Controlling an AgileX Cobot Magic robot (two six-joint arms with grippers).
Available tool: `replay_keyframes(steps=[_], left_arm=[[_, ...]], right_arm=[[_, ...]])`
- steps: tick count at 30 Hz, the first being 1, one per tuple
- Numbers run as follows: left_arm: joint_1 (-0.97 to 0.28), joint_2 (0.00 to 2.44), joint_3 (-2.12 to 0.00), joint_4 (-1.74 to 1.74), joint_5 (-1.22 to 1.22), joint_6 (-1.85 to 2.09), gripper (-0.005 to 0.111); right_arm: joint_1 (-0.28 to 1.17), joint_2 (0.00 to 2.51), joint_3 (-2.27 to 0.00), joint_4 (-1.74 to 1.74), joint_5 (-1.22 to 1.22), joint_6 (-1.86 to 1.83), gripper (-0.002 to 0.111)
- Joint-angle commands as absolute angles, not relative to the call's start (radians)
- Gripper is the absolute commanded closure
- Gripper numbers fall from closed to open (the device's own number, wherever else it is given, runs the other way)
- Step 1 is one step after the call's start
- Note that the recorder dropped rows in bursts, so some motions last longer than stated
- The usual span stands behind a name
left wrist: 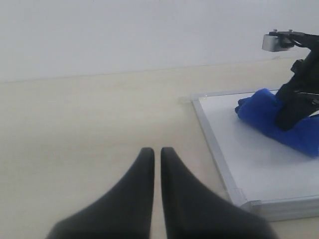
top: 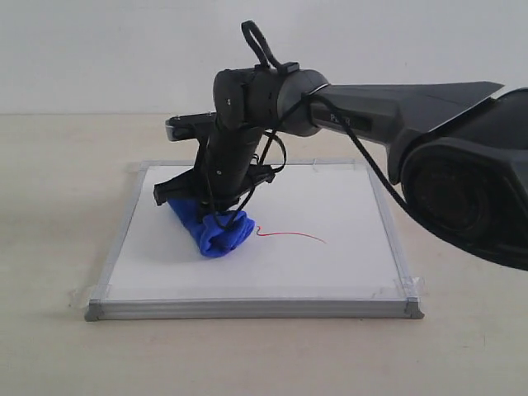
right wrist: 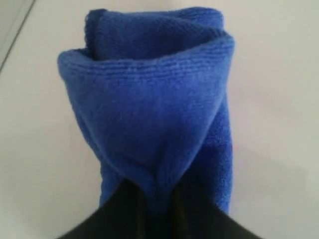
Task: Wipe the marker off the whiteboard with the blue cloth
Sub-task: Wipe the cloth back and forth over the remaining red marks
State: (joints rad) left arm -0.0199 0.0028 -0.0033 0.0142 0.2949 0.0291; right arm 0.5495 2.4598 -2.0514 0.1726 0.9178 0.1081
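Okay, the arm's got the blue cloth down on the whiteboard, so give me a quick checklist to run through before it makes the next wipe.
1. Blue cloth pinched in the right gripper: ok.
2. Cloth down on the whiteboard: ok, it appears to rest on the surface.
3. Red marker line wiped: not ok, it shows beside the cloth, towards the board's middle.
4. Left gripper out of the way: ok, shut and over the table, off the board.
5. Enough pressure on the cloth: cannot tell.
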Motion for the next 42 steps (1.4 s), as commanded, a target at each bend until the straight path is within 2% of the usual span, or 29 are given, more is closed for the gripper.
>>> replay_keyframes(steps=[1,7,14,18,26,34,38,42], left_arm=[[-0.024,0.000,0.000,0.008,0.296,0.031,0.102],[-0.024,0.000,0.000,0.008,0.296,0.031,0.102],[-0.024,0.000,0.000,0.008,0.296,0.031,0.102],[-0.024,0.000,0.000,0.008,0.296,0.031,0.102],[-0.024,0.000,0.000,0.008,0.296,0.031,0.102],[-0.024,0.000,0.000,0.008,0.296,0.031,0.102],[-0.024,0.000,0.000,0.008,0.296,0.031,0.102],[-0.024,0.000,0.000,0.008,0.296,0.031,0.102]], right_arm=[[0.523,2.515,-2.026,0.008,0.921,0.288,0.108],[0.498,2.497,-2.026,0.008,0.905,0.342,0.108],[0.480,2.495,-2.026,-0.301,1.088,0.413,0.108],[0.478,2.495,-2.026,-0.241,1.098,0.371,0.108],[0.559,2.495,-2.026,0.037,1.104,-0.032,0.108],[0.653,2.495,-2.026,0.059,1.221,-0.181,0.108],[0.679,2.495,-2.024,0.039,1.221,-0.186,0.108],[0.662,2.495,-2.024,-0.208,1.221,0.007,0.108]])
